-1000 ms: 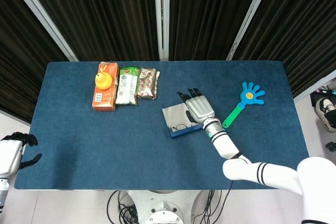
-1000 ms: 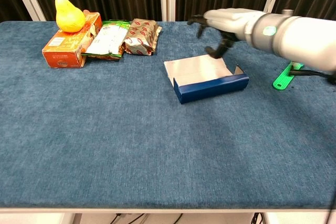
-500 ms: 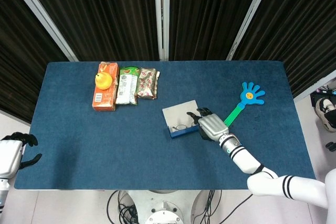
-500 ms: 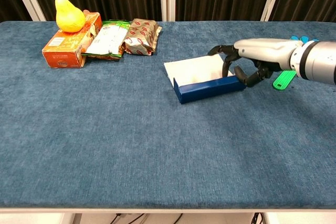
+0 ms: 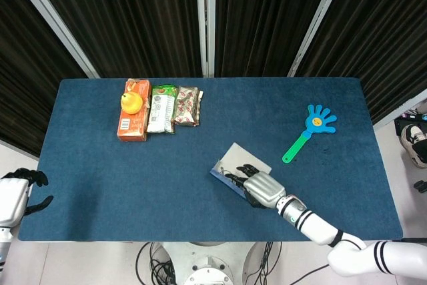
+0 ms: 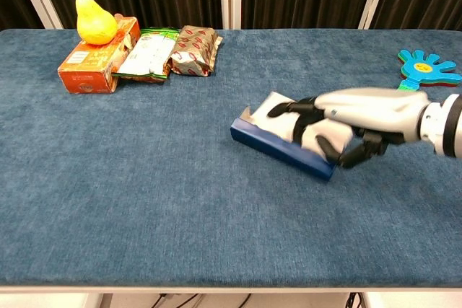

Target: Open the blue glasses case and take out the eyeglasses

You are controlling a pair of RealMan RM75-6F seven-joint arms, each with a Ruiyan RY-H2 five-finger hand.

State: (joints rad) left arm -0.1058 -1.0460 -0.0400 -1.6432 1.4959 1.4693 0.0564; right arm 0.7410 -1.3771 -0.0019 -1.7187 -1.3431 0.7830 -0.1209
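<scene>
The table holds one glasses case, one pear, one orange carton, two snack packets and one hand-shaped clapper.

Bright, even light; sharp focus

The whole worktop is seen from high overhead in the head view. It is viewed low and close from the front in the chest view; the worktop's middle is shared.

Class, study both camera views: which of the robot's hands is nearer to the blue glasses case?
The right hand: it rests on the open blue glasses case, fingers over its inside. The left hand sits far off, beyond the table's left edge.
</scene>
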